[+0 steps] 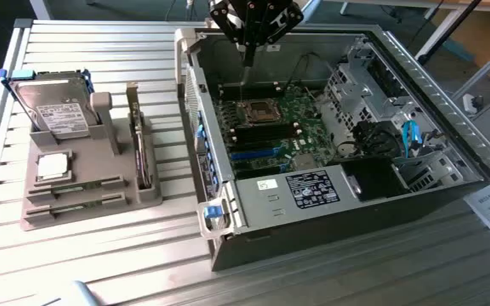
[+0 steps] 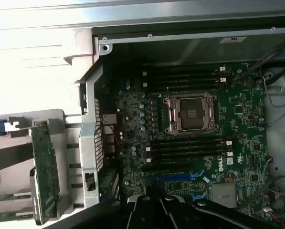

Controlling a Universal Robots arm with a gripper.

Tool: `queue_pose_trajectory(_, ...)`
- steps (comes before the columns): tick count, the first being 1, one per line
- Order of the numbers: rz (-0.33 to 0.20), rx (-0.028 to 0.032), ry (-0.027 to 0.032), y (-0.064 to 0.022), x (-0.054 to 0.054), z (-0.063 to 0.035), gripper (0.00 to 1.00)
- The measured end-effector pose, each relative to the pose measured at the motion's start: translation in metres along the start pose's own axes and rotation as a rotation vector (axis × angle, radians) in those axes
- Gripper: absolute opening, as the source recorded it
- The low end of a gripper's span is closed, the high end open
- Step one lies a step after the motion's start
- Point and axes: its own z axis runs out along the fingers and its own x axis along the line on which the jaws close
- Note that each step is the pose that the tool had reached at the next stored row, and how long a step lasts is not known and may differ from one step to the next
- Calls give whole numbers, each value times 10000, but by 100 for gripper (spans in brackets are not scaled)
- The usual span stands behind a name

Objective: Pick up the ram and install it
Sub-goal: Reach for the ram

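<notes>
Looks like ribbed, dull bare metal on the table [image 1: 100,255], matt grey sheet metal on the computer case [image 1: 254,213]. Reads as matt grey plastic on the holder [image 1: 92,191], shiny metal with a paper label on the hard drive [image 1: 53,102], matt green board on the ram [image 2: 46,167].

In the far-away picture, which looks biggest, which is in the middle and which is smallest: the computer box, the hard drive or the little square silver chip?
1. computer box, biggest by far
2. hard drive
3. square silver chip, smallest

The gaps are clear, so nearness to the camera doesn't change the order.
</notes>
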Motion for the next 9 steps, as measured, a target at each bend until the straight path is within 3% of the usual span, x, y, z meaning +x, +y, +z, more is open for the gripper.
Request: queue_pose_trajectory(9,1,0,0,0,0,0,10)
